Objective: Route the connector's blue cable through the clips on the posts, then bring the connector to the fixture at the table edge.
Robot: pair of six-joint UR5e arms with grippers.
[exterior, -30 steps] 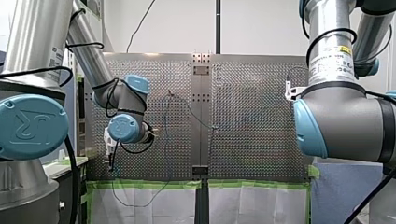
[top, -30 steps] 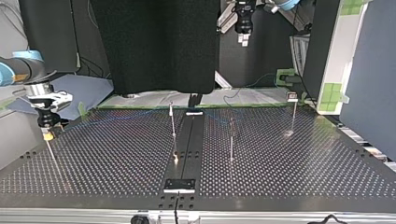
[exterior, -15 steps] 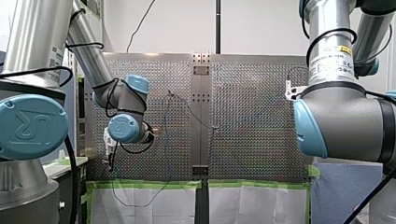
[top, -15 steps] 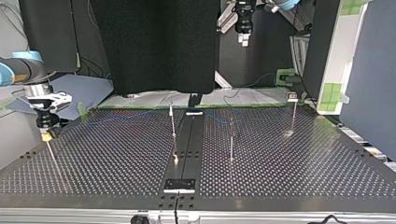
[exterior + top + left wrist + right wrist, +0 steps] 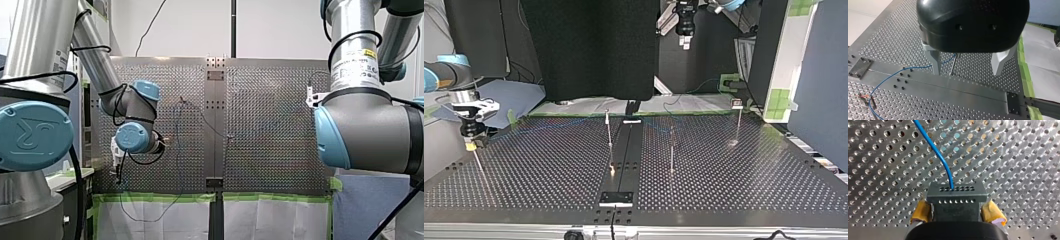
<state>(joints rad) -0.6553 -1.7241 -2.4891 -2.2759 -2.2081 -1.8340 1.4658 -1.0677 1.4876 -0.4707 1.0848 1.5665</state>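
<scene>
Holding left end effector (image 5: 966, 73) raised, metal fingers (image 5: 936, 62) parted wide. Clamping right end effector's (image 5: 956, 213) yellow pads (image 5: 920, 213) against both sides of connector (image 5: 956, 195), wrist aiming straight down.

Robotics lab, prob. a test cell: perforated table (image 5: 734, 175), black curtain (image 5: 589, 45) (taped-down paper (image 5: 190, 220) too).

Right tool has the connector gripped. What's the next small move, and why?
Probably ease my right tool, shut on the connector, down and aside so the trailing blue cable meets the top of the post just beneath it in the top view. The cable already runs by the middle posts, and my left tool hangs open, holding nothing.
</scene>
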